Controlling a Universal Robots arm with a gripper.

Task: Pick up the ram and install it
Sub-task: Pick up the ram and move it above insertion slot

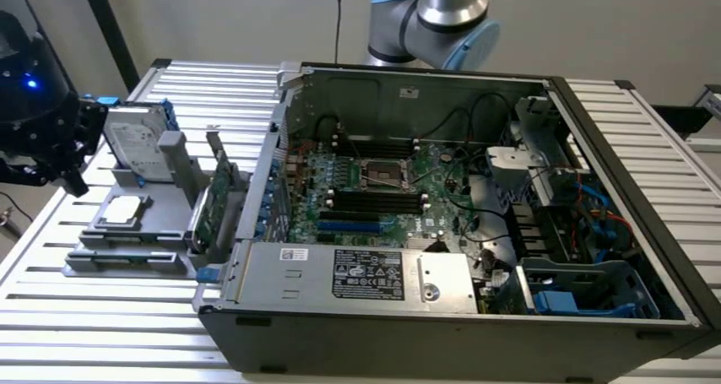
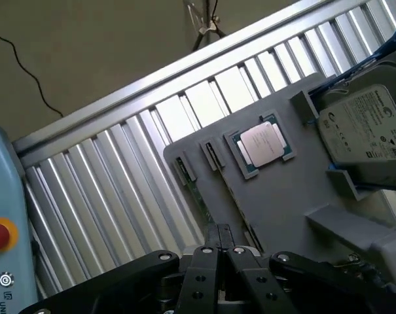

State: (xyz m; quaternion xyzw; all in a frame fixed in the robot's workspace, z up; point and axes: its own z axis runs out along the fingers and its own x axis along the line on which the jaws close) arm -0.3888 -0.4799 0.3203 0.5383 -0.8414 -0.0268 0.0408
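Ram (image 2: 196, 195) on edge in the gray tray (image 2: 276, 216), just ahead of the jaws.

Exterior view: your gripper (image 1: 67, 173) hangs at the end of the gray tray (image 1: 158, 228), and the open computer case (image 1: 451, 316) lies well beyond the jaws. Wrist view: the gripper (image 2: 220, 239) has its jaws drawn together with nothing visibly pinched between them. The processor chip (image 2: 263, 144) sits beside the ram. You should find the stick light, stiff and brittle, so take it by the long bare edges near mid-length, not by the chips.
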